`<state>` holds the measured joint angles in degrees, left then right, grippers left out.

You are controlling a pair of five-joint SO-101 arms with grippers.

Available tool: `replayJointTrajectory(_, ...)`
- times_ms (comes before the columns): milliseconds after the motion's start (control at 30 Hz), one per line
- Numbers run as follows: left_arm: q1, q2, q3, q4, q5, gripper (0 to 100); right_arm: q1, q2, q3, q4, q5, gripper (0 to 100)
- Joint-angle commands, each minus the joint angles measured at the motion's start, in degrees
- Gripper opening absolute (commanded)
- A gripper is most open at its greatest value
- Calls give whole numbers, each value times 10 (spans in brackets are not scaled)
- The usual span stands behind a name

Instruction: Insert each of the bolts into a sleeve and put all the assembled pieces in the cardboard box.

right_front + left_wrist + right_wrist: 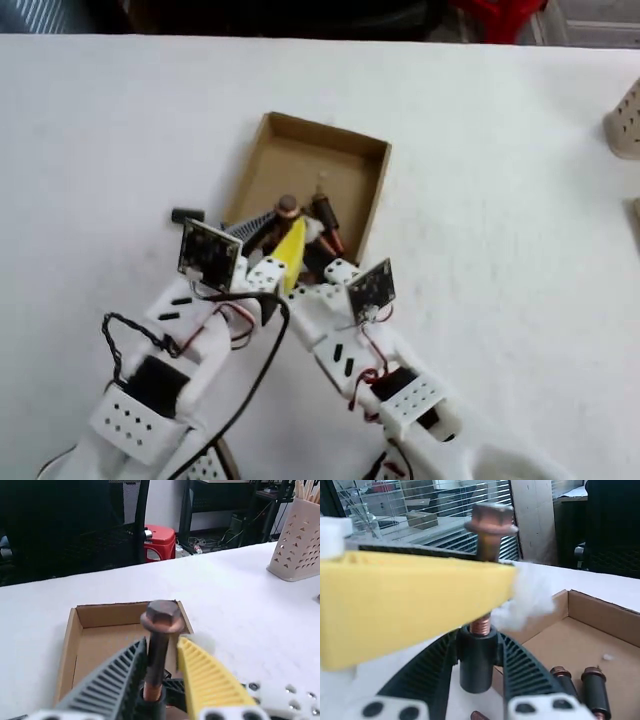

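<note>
Your colours: copper, black and yellow on white.
You see a copper-brown bolt (160, 617) in a black sleeve (478, 662). Your left pincer (161, 647) pairs a dark grey ribbed finger (112, 677) with a yellow ribbed finger (207, 677). Your right pincer (478, 642) is black and ribbed. The box (300, 150) is plain tan, the bench (500, 200) white.
</note>
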<state>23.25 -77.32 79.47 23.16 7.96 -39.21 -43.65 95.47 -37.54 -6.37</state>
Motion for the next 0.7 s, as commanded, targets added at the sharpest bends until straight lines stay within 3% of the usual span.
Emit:
replayJointTrajectory(0,0,-7,-6,25,2,224,3,-8,4,3,-3,16)
replayJointTrajectory(133,-13,-7,-6,43,2,238,7,-8,4,3,-3,16)
replayJointTrajectory(367,-93,-9,4,43,-3,238,17,-9,4,0,-3,16)
replayJointTrajectory(667,-100,-10,1,44,1,238,17,-9,4,0,-3,16)
